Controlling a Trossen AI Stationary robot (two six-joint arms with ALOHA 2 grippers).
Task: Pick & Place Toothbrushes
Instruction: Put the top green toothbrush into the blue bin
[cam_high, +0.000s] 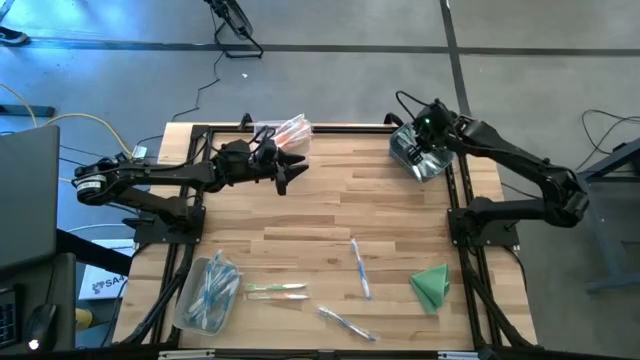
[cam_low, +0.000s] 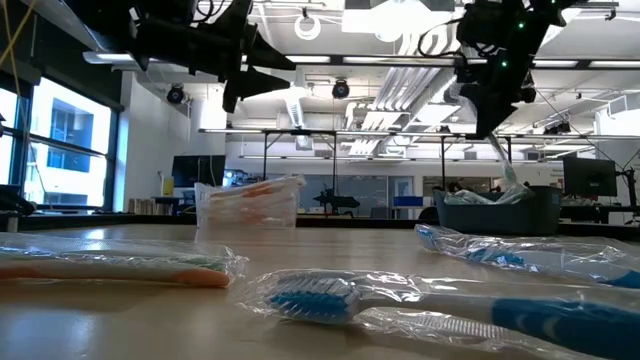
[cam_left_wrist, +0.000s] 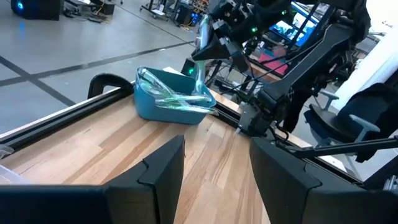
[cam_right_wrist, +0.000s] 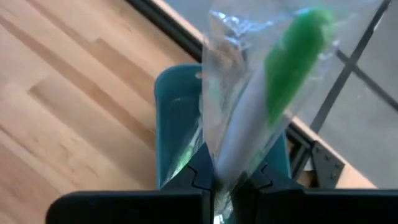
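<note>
From above, my right hand (cam_high: 428, 150) hangs over the blue bin (cam_high: 420, 160) at the table's (cam_high: 330, 215) far right corner. In the right wrist view it is clamped on a wrapped green toothbrush (cam_right_wrist: 261, 106); the slippery wrapper might slide out beside the bin. My left hand (cam_left_wrist: 214, 168) waits with fingers apart, holding nothing.

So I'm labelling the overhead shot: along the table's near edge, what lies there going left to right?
Clear bin → pink and green toothbrushes → toothbrush near the edge → blue toothbrush → green cloth.
</note>
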